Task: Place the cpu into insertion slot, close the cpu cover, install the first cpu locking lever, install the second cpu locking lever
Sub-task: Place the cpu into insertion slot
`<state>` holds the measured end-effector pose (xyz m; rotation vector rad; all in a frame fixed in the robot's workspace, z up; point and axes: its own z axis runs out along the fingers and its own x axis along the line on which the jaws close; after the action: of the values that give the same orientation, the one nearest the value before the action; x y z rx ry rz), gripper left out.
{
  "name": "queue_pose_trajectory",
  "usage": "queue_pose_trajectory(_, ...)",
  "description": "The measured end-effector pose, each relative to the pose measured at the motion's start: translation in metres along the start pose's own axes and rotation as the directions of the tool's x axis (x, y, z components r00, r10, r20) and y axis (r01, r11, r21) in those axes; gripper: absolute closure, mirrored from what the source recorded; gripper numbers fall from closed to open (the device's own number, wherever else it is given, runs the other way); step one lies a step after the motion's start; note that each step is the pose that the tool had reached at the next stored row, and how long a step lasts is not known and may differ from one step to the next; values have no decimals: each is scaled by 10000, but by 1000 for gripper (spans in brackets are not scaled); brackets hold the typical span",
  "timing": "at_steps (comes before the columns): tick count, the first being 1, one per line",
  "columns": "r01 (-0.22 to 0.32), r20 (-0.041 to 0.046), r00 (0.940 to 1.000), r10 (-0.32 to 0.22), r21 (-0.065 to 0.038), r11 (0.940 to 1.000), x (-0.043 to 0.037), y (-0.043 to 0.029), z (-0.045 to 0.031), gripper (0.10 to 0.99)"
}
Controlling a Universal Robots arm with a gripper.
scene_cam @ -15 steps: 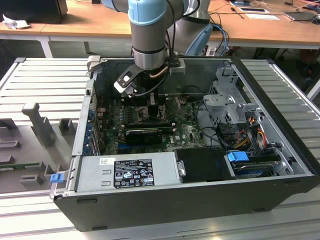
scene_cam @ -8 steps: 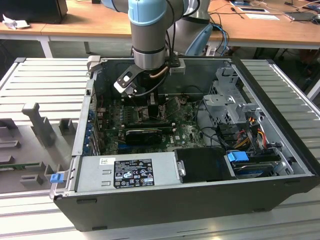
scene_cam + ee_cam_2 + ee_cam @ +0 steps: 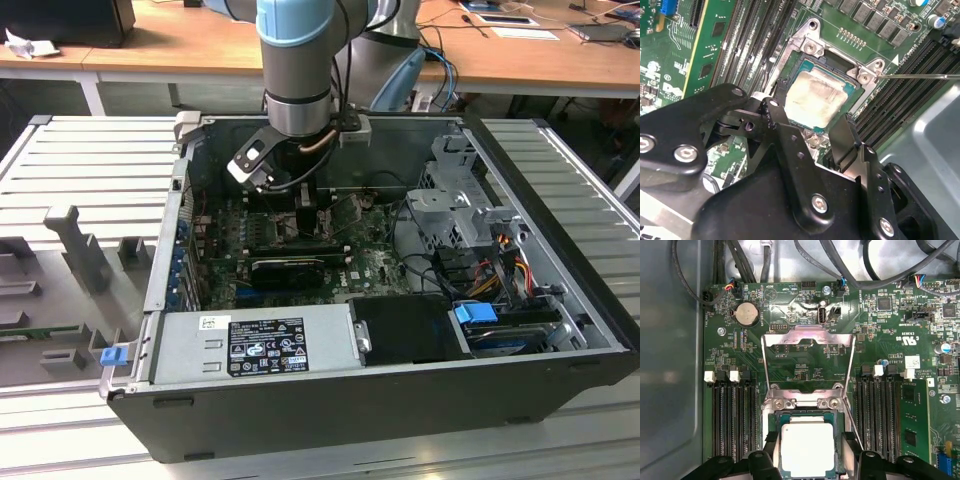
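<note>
The cpu [image 3: 806, 448] [image 3: 815, 97], a flat square chip with a dull silver top, lies in the black-framed insertion slot [image 3: 831, 61] on the green motherboard. My gripper [image 3: 807, 440] [image 3: 807, 117] [image 3: 305, 212] hangs low over it, open. Its black fingers [image 3: 774, 111] stand on either side of the chip with small gaps. The cpu cover [image 3: 807, 335], a thin metal frame with a square window, is swung up and back from the slot. A thin locking lever [image 3: 920, 76] sticks out beside the socket, unlatched.
Long black memory slots [image 3: 732, 425] flank the socket on both sides. A black graphics card [image 3: 290, 265] lies near the gripper, a power supply [image 3: 255, 345] is at the case front, and a drive cage [image 3: 460, 200] with cables is at the exterior view's right. The grey case wall [image 3: 670, 365] is close.
</note>
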<state>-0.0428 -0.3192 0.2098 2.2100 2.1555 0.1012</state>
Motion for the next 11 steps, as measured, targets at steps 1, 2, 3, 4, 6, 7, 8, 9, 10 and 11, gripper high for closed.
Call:
queue_pose_trajectory(1, -1, 0, 10000, 1, 0, 10000, 0, 1, -9, 482)
queue_pose_trajectory(2, -3, 0, 10000, 3, 2, 10000, 0, 1, -20, 498)
queue_pose_trajectory(3, -4, 0, 10000, 4, 4, 10000, 0, 2, -32, 561)
queue_pose_trajectory(4, -5, 1, 10000, 5, 7, 10000, 0, 3, -43, 561)
queue_pose_trajectory(6, -5, 0, 10000, 5, 15, 10000, 1, 5, -63, 686)
queue_pose_trajectory(7, -4, 1, 10000, 4, 25, 10000, 1, 7, -79, 745)
queue_pose_trajectory(8, -5, 1, 10000, 5, 32, 10000, 1, 7, -89, 804)
queue_pose_trajectory(9, -5, 1, 10000, 5, 37, 10000, 1, 8, -97, 867)
queue_pose_trajectory(10, -5, 1, 10000, 5, 41, 10000, 1, 9, -105, 925)
queue_pose_trajectory(11, -5, 1, 10000, 5, 44, 10000, 1, 9, -111, 925)
